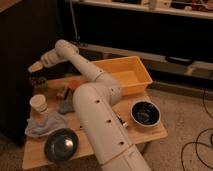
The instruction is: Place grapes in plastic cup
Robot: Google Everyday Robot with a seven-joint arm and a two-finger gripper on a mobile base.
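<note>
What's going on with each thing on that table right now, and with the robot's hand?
gripper: raised over the table's far left corner.
white cup: upright, near the left edge.
yellow bin: upright, looks empty.
dark bowl: upright, right side.
grey cloth: crumpled.
round dark dish: resting at front left.

White tubular arm [102, 117], dark holes; tan pincer [35, 66]

Small, pale greenish plastic cup [38, 84], upright at the table's [150, 131] far left edge, just beneath the tool [35, 67]
</note>
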